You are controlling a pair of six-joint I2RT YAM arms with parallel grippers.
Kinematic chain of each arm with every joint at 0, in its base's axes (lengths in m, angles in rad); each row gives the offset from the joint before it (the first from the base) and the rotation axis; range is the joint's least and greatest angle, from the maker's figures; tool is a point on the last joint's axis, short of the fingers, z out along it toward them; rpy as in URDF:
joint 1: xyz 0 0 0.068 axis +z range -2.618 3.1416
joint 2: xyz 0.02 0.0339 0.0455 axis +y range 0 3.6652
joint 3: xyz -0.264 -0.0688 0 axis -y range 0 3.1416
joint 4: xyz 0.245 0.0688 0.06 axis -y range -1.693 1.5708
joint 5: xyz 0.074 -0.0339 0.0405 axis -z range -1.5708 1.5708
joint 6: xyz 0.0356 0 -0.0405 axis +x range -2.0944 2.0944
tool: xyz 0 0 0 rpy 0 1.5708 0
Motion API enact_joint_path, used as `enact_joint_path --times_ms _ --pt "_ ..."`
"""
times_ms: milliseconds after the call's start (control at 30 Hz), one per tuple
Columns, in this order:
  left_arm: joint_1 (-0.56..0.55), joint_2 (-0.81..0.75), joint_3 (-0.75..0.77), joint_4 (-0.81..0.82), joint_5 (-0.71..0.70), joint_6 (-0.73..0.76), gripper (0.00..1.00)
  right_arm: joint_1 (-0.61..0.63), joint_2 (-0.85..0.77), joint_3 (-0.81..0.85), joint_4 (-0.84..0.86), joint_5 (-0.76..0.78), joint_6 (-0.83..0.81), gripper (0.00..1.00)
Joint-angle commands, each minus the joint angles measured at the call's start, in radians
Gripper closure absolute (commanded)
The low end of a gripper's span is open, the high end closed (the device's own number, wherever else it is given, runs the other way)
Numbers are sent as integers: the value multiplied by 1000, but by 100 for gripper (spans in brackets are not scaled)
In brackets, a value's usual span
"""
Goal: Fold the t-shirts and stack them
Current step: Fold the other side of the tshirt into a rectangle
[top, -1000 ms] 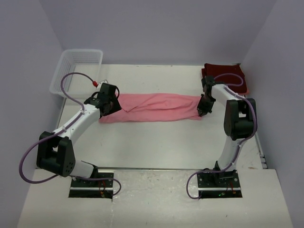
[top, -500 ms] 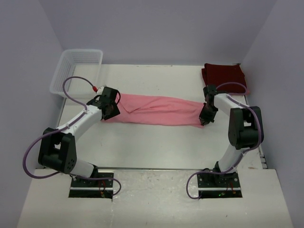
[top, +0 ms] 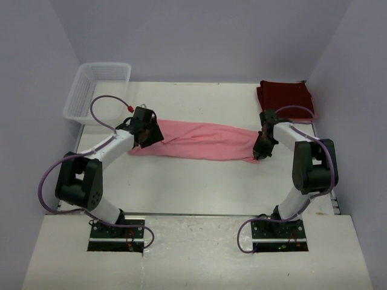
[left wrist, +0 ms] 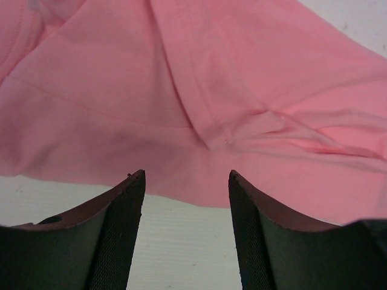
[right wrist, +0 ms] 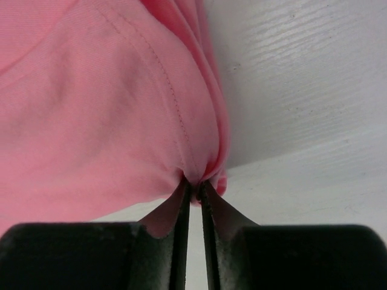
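shirts: two. baskets: one. arms: two, each with one two-finger gripper.

pink t-shirt (top: 202,140): soft, light pink knit, lying as a long narrow band across the middle of the table (top: 199,187), wrinkled, sagging toward its right end. stitched hem lines and a seam fold show in both wrist views.

maroon t-shirt (top: 285,96): dark red cloth, folded into a rough square, flat at the far right corner, apart from the pink one.

basket (top: 97,90): white plastic lattice, rectangular, open top, at the far left corner.

left gripper (left wrist: 186,181): at the band's left end, fingers (left wrist: 124,229) spread wide, dark and finely textured; the pink cloth's edge lies just beyond the tips, with bare table showing between them.

right gripper (right wrist: 193,184): at the band's right end, jaws pressed together, pinching a gathered bunch of pink cloth at a stitched edge.

table: white, faintly grained.
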Motion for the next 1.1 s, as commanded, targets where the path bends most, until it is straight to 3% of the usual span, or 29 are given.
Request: enact_joint_path --times_ms 0,433,867,933,1033,1067 --pt "-6 30 18 120 99 31 41 10 -54 -12 33 -21 -23 85" --pt "-29 207 98 160 173 32 46 18 -144 -4 20 15 -19 82" --pt "-29 215 139 138 132 42 55 22 -112 -9 26 10 -27 82" --pt "-29 227 152 137 130 45 59 24 -116 -9 24 11 -27 82" --pt "-29 247 173 129 125 48 73 25 -127 -7 20 15 -29 82" --pt "-29 252 184 126 127 48 82 25 -129 -6 16 16 -29 82"
